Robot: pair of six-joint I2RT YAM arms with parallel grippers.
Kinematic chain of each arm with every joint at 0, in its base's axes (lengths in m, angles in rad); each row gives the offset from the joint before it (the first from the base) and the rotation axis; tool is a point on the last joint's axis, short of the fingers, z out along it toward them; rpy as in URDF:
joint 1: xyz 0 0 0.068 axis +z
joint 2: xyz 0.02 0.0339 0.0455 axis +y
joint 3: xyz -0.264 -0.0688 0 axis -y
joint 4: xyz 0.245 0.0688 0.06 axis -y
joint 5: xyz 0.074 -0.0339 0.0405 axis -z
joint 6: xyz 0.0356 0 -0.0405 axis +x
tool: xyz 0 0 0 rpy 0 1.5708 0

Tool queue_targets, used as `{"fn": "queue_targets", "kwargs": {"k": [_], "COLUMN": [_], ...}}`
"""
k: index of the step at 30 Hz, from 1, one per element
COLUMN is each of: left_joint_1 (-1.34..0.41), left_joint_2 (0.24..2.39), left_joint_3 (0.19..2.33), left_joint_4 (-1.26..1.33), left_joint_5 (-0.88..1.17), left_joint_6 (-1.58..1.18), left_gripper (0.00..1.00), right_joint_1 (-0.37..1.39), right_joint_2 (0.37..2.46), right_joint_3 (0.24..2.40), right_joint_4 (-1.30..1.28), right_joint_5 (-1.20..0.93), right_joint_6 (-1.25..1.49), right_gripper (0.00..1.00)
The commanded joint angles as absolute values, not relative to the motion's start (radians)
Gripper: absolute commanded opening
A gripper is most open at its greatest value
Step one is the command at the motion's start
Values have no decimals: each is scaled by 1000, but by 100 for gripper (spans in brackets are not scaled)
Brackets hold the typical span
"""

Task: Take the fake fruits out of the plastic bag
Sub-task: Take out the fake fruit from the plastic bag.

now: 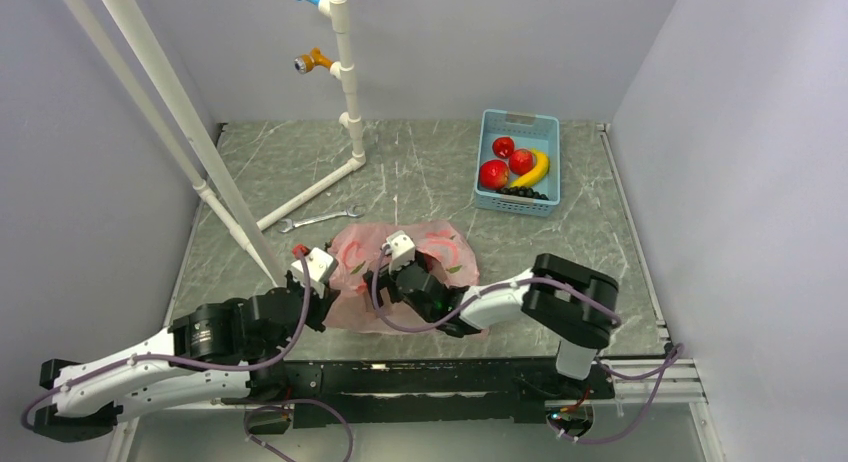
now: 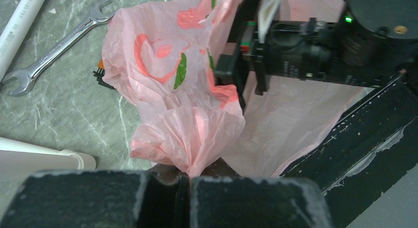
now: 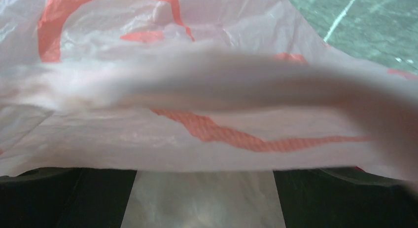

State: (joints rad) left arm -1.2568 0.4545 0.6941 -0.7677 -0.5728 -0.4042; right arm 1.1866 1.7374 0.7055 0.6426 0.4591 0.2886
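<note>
Top view: we find the plastic bag point(image 1: 450, 248) crumpled at the near edge of the table point(image 1: 420, 172), between both arms. Three red fake fruits point(image 1: 493, 174) lie in the blue basket point(image 1: 513, 208), well apart from the bag.

Left wrist: the left gripper point(image 2: 188, 183) has its fingers together, clamped on a bunched fold of bag.

Right wrist: the right gripper point(image 3: 204, 198) has its fingers apart, with bag film draped across them.

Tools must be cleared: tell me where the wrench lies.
In the top view the wrench lies flat left of centre, between the white pipe foot and the plastic bag's far edge.
</note>
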Motion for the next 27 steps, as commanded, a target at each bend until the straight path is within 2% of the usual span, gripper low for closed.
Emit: {"fn": "queue_targets", "kwargs": {"k": [1, 12, 17, 27], "left_joint_1": [-1287, -1362, -1368, -1375], "left_joint_2": [479, 443, 430, 455], "left_joint_3": [713, 709, 707, 710], "left_joint_4": [-754, -775, -777, -782], "left_joint_5": [-609, -667, -678, -680], "left_joint_6": [-401, -432, -436, -440], "left_gripper": [0, 0, 0, 0], "right_joint_1": [1162, 1109, 1105, 1099], "right_joint_2": [1817, 1931, 1980, 2071], "right_joint_3": [797, 908, 950, 1038], "right_joint_4": [832, 834, 827, 780], "right_joint_5": [390, 358, 306, 284], "right_joint_6": [223, 214, 187, 171], "right_gripper": [99, 94, 99, 97]}}
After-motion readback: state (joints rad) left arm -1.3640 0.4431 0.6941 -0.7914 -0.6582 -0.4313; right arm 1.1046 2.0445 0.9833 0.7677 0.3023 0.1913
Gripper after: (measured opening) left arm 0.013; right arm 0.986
